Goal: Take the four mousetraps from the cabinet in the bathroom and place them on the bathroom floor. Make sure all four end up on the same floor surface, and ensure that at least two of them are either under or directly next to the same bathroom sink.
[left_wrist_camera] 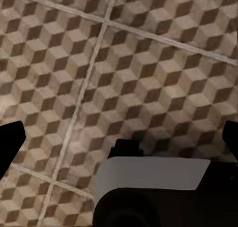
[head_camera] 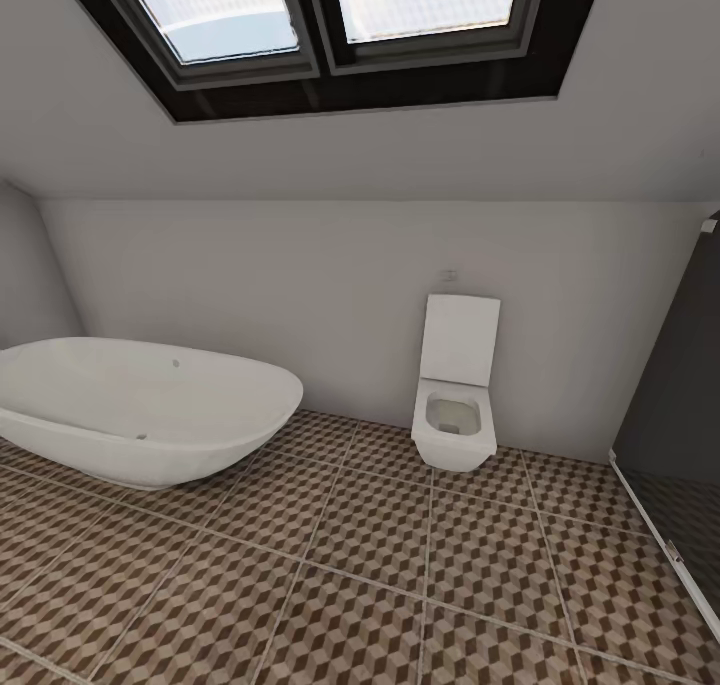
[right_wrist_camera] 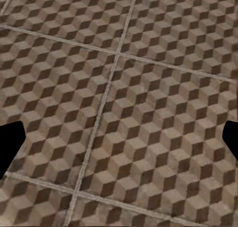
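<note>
Two claws, left (left_wrist_camera: 119,137) and right (right_wrist_camera: 119,137), spread wide, empty; we see floor (right_wrist_camera: 148,88) beneath, tub (head_camera: 140,405) ahead.

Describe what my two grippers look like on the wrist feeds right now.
Both have flat black fingers, seen as dark angular tips at the frame edges: left gripper, right gripper. The left wrist feed also shows a pale grey rounded housing on a black body. No cables or markings are visible.

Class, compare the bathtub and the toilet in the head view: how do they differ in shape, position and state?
The bathtub is a long, low oval; the toilet is narrow and square-edged. The bathtub stands at the left on the bathroom floor; the toilet sits against the back wall, further right. The bathtub has no cover; the toilet's lid is raised upright. Both are plain white.
</note>
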`<state>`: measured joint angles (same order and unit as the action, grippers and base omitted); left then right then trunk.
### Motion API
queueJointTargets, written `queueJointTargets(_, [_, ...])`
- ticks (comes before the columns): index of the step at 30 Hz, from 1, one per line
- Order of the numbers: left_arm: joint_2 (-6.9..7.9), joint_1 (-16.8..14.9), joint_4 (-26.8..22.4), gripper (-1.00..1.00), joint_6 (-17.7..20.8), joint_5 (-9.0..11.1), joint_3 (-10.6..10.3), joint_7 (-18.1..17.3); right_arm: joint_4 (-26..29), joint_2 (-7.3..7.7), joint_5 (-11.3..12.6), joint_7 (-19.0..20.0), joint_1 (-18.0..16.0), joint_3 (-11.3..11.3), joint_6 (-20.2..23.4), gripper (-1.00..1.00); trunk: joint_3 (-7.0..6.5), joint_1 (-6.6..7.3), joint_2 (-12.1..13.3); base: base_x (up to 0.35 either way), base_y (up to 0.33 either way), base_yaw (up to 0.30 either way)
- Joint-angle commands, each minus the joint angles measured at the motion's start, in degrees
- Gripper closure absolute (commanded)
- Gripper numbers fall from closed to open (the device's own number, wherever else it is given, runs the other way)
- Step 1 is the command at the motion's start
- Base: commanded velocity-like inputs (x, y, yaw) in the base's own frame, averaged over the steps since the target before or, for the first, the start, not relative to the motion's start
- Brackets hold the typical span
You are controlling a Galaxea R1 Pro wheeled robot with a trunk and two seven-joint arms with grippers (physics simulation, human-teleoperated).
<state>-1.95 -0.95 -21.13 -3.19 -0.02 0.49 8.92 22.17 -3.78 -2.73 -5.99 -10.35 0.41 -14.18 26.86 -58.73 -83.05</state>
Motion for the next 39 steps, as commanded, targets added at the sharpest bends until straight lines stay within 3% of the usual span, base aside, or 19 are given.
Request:
queueJointTargets(1, [0.49, -0.01, -4.94, -1.00, 0.21, 0.09, 0.10, 0.32, 3.30, -0.43, -0.51, -0.80, -0.02, 0.09, 1.24, -1.00, 0.07, 0.00, -0.03, 0.000, 0.000, 0.000])
queueJointTargets(2, [2.44, -0.02, -13.81, -1.00, 1.72, 0.22, 0.40, 0.86, 8.11, -1.10, -2.39, -3.39, -0.36, 0.17, 6.82, -1.00, 0.07, 0.00, -0.03, 0.000, 0.000, 0.000])
queueJointTargets(4, [3.92, -0.02, -16.64, -1.00, 2.20, 0.50, 0.70, 0.85, 9.74, -1.26, -3.55, -4.70, -0.68, 0.15, 8.74, -1.00, 0.07, 0.00, -0.03, 0.000, 0.000, 0.000])
queueJointTargets(7, [4.53, -0.03, -15.34, -1.00, 1.93, 0.57, 0.75, 0.79, 9.64, -1.44, -4.01, -5.24, -0.81, 0.32, 7.88, -1.00, 0.07, 0.00, -0.03, 0.000, 0.000, 0.000])
queueJointTargets(12, [4.80, -0.03, -12.21, -1.00, 0.88, 0.57, 0.74, 0.87, 5.71, -1.67, -4.44, -5.47, -0.89, 1.31, 0.84, -1.00, 0.07, 0.00, -0.03, 0.000, 0.000, 0.000])
queueJointTargets(18, [4.86, -0.02, -10.94, -1.00, 0.56, 0.70, 0.84, 0.92, 0.29, -1.61, -4.55, -5.52, -0.90, 5.97, -5.37, -1.00, 0.07, 0.00, -0.03, 0.000, 0.000, 0.000])
queueJointTargets(22, [4.94, -0.02, -10.87, -1.00, 0.42, 0.87, 1.07, 0.87, -0.33, -1.66, -4.57, -5.54, -0.90, 7.39, -6.19, -1.00, 0.07, 0.00, -0.03, 0.000, 0.000, 0.000])
queueJointTargets(39, [4.85, -0.03, -10.74, -1.00, 0.37, 1.07, 1.79, 0.83, -0.55, -1.67, -4.58, -5.61, -0.90, 7.97, -6.47, -1.00, 0.07, 0.00, -0.03, 0.000, 0.000, 0.000])
